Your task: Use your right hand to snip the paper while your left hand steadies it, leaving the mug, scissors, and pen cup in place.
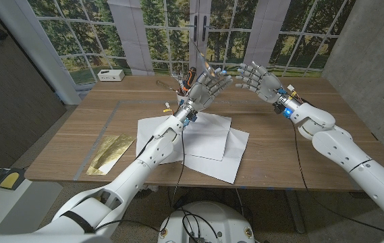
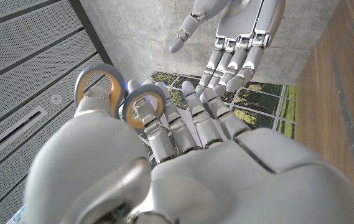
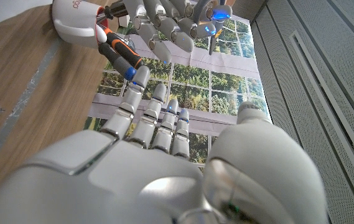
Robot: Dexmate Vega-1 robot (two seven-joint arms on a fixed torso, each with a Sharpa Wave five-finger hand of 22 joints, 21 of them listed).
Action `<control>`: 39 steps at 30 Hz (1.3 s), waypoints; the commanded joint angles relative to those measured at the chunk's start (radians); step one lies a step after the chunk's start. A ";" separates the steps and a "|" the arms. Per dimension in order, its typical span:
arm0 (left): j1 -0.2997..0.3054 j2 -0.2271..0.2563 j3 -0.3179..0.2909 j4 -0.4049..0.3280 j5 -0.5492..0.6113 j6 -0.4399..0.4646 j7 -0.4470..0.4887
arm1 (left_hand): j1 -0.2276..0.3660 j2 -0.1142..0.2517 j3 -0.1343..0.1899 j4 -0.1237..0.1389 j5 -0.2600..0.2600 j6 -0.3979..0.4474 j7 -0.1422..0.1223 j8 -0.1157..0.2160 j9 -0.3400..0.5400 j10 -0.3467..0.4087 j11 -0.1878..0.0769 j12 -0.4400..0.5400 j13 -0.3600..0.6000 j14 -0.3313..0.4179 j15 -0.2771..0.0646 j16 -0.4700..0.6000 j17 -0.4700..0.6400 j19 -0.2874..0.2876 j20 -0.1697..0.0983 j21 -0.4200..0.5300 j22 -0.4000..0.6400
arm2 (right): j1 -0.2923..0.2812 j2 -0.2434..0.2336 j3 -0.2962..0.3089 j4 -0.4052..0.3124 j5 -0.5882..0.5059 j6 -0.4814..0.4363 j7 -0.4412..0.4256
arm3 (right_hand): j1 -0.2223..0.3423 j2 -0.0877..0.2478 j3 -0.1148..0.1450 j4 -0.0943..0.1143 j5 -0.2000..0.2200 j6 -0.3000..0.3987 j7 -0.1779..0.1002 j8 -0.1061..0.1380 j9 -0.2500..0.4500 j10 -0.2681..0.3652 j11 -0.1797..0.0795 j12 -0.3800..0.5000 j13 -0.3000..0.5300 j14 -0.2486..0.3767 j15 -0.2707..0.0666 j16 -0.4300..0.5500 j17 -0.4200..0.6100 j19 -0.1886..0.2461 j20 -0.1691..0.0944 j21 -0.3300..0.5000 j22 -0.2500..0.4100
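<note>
Both hands raised: left hand (image 1: 208,88) grips orange-handled scissors (image 2: 117,93), right hand (image 1: 259,77) at 3 o'clock, fingers spread, empty, above white paper sheets (image 1: 208,138).

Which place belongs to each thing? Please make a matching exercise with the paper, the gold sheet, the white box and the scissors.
Things:
1. paper
2. gold sheet
3. white box
4. scissors

Places:
a. flat near the table's front left edge
b. held by the left hand
c. middle of the table, under the left forearm
d. far left corner of the table

Pairs: 1-c, 2-a, 3-d, 4-b
</note>
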 commanded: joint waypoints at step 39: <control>0.019 0.002 0.007 -0.022 0.049 0.028 0.156 | -0.073 0.051 -0.042 0.089 -0.028 0.151 0.031 0.059 0.003 0.167 0.007 0.007 0.045 0.119 -0.162 0.016 0.007 0.031 -0.021 -0.003 0.000 | -0.031 0.028 0.013 -0.009 0.008 0.051 -0.014 | 0.001 0.016 -0.002 -0.004 -0.005 0.006 -0.004 0.009 -0.003 0.011 0.002 -0.014 -0.009 -0.005 -0.007 0.003 -0.018 0.003 0.008 -0.030 0.004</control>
